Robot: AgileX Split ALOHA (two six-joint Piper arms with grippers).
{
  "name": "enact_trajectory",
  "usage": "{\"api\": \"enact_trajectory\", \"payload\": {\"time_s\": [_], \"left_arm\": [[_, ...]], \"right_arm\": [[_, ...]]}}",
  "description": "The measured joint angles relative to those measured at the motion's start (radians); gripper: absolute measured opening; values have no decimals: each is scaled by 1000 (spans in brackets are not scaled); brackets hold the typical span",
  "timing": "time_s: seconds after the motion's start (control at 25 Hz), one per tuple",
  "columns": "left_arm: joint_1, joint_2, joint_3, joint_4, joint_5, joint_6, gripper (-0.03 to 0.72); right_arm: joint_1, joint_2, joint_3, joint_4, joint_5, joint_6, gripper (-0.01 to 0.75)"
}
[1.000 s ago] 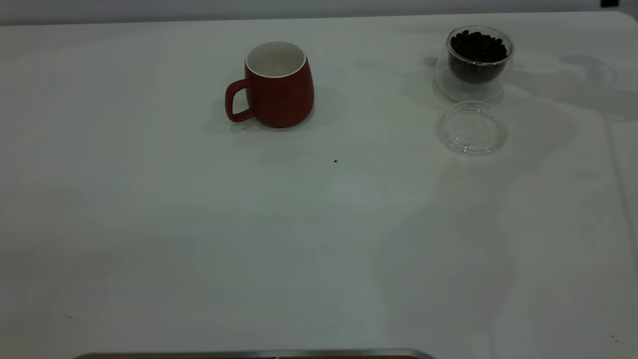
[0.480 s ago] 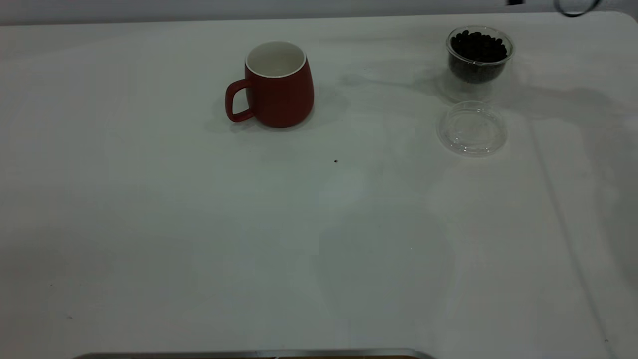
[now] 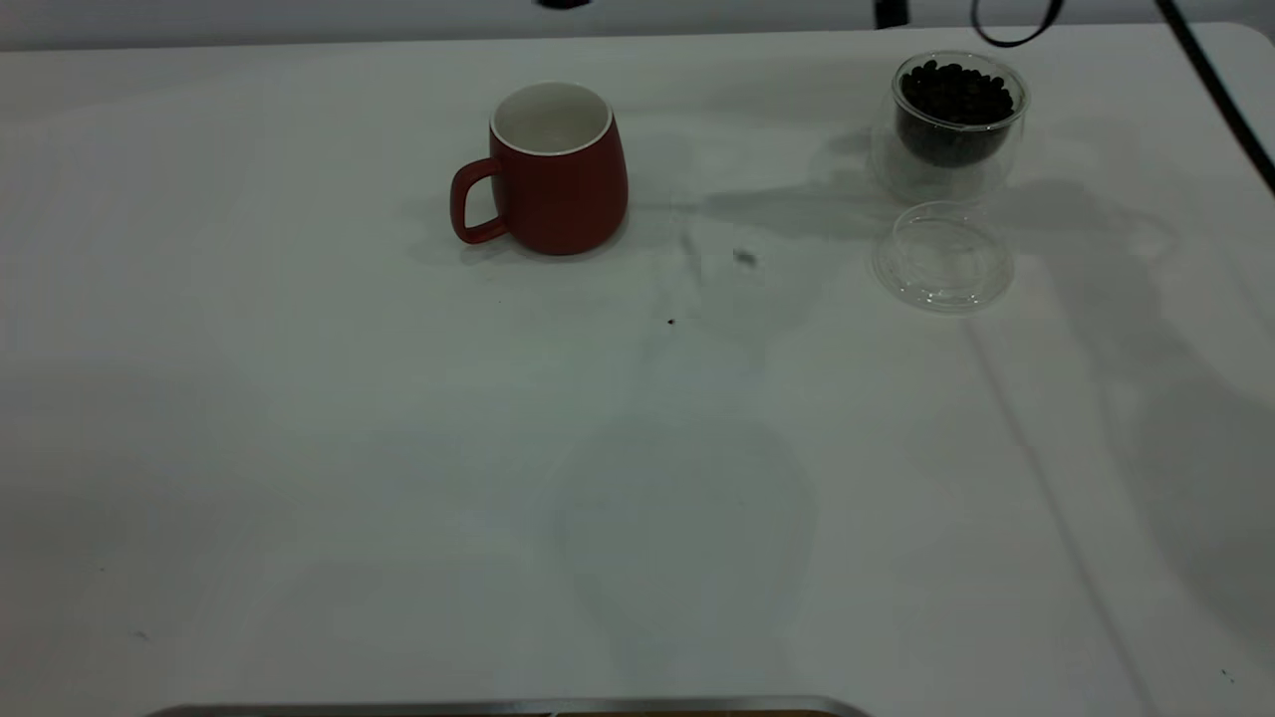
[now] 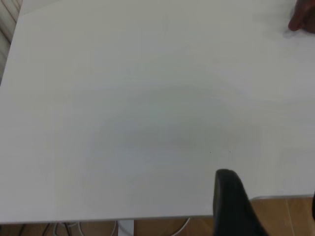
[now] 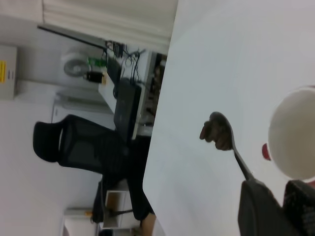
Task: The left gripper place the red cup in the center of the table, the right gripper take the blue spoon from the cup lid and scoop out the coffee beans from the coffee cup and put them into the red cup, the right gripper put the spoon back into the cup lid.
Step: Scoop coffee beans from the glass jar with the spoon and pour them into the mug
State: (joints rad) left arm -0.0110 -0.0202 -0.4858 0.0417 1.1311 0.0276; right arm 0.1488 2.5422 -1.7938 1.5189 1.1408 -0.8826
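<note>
The red cup (image 3: pixel 553 169) stands upright on the table (image 3: pixel 299 448) at the far middle, handle to the left, white inside. The coffee cup (image 3: pixel 956 119) full of coffee beans (image 3: pixel 954 95) stands at the far right, with the empty cup lid (image 3: pixel 941 257) just in front of it. My right gripper (image 5: pixel 273 187) is shut on the blue spoon (image 5: pixel 231 147), whose handle is hidden between the fingers. The spoon's bowl holds a few beans (image 5: pixel 216 132) in the air beside the red cup's mouth (image 5: pixel 295 132). My left gripper (image 4: pixel 272 191) is open and empty over the table's near edge; the red cup's edge (image 4: pixel 302 19) shows far off.
Black cables (image 3: pixel 1011 30) hang into the exterior view at the top right. A small dark speck (image 3: pixel 670 321) lies on the table in front of the red cup. A metal strip (image 3: pixel 498 709) runs along the table's front edge.
Arm shadows have slid leftward across the table toward the red cup, and black cables have come into view at the top. The cups and lid have not moved.
</note>
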Motion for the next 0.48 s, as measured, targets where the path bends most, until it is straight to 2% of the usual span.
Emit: {"api": "enact_trajectory", "payload": {"time_s": [0.24, 0.48], "left_arm": [[0, 0, 0, 0, 0, 0, 444], [0, 0, 0, 0, 0, 0, 444]], "right_arm": [[34, 36, 0, 2, -68, -1, 102], [43, 73, 0, 7, -228, -95, 102]]}}
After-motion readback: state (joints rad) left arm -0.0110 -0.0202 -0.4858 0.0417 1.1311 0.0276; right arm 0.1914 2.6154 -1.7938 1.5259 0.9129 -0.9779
